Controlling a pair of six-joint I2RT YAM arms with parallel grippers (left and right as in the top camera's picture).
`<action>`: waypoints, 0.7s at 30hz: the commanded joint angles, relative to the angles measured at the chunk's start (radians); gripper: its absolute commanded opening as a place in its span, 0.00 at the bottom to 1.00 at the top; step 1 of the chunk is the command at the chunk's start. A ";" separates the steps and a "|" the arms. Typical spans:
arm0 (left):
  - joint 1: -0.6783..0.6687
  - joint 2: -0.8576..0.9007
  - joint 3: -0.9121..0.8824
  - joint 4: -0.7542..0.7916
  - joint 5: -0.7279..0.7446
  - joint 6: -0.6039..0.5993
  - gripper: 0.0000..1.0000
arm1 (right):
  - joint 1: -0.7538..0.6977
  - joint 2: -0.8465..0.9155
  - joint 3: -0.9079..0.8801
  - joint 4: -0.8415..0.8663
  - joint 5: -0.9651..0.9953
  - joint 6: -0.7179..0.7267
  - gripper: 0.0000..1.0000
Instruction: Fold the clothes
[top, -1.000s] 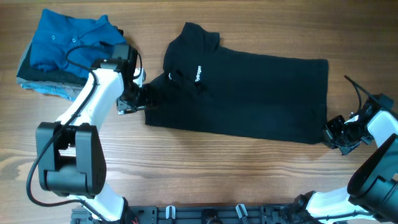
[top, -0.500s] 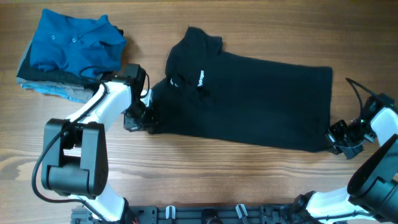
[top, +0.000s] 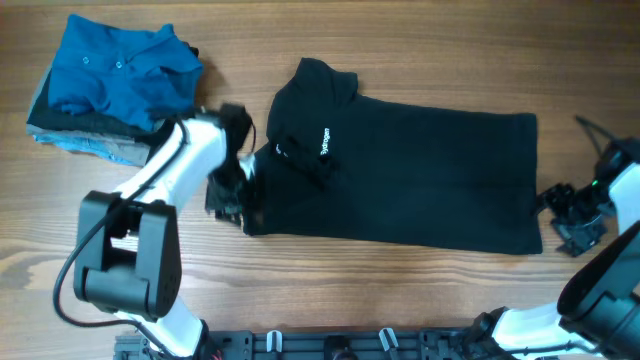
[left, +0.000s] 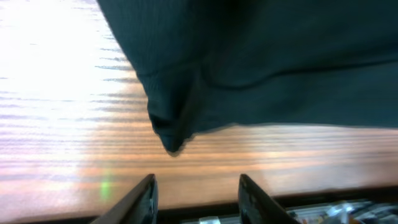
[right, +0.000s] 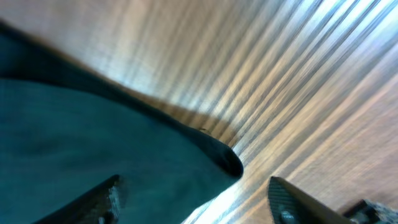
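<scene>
The black polo shirt (top: 420, 170) lies flat across the middle of the wooden table, collar (top: 320, 80) at the far left and hem to the right, with white lettering (top: 324, 142) on a folded-in sleeve. My left gripper (top: 232, 198) sits at the shirt's near left corner. In the left wrist view that gripper (left: 198, 196) is open and empty, and the shirt corner (left: 173, 140) rests just beyond its fingertips. My right gripper (top: 568, 212) is off the hem's near corner. It (right: 196, 202) stands wide open just to the right of the hem corner (right: 227, 163).
A blue buttoned polo (top: 120, 65) tops a stack of grey and light-blue garments (top: 85, 135) at the far left corner. Bare wood (top: 400, 290) runs along the near side, with a black rail (top: 330, 345) at the front edge.
Both grippers have opened and let go of the shirt. The shirt has slid a little to the right and toward the front. The right gripper has backed off to the right.
</scene>
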 joint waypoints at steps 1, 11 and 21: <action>0.037 -0.004 0.251 -0.030 0.008 0.032 0.58 | -0.004 -0.088 0.145 -0.007 -0.105 -0.097 0.79; -0.048 0.087 0.428 0.560 -0.024 0.246 0.58 | -0.003 -0.141 0.224 0.092 -0.479 -0.232 0.72; -0.037 0.435 0.428 1.037 0.004 0.268 0.69 | -0.003 -0.141 0.224 0.087 -0.478 -0.235 0.70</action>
